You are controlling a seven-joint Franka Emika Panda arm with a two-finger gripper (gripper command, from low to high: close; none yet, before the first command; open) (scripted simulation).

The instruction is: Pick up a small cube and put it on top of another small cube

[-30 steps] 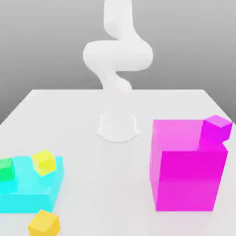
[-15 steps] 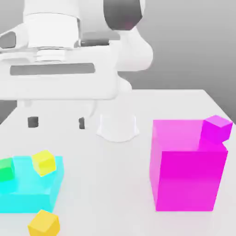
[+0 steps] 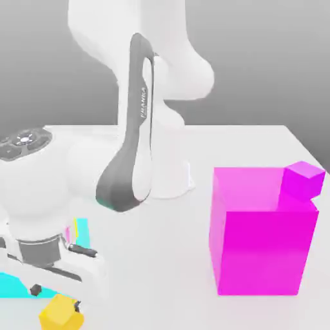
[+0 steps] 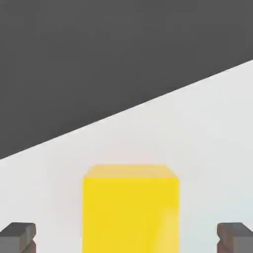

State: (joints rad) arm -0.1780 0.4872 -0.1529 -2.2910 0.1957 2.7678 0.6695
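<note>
The small golden yellow-orange cube (image 3: 60, 313) lies on the white table at the front of the exterior view's left. My gripper (image 3: 56, 297) hangs just above it, open. One dark fingertip (image 3: 35, 289) stands on each side of the cube, and neither touches it. In the hand view the cube (image 4: 130, 207) sits centred between the two fingertips (image 4: 18, 237) of the gripper (image 4: 126, 239), with wide gaps on both sides. A small magenta cube (image 3: 304, 179) rests on the big magenta block at the exterior view's right.
A big magenta block (image 3: 261, 242) stands on the exterior view's right. Parts of a low cyan block (image 3: 82, 229) show behind and beside my hand, mostly covered by it. The arm's white base (image 3: 169, 177) stands at the table's middle back.
The arm has swung down to the front left and lowered the open gripper over the golden cube. It now covers most of the cyan block and the small cubes on it.
</note>
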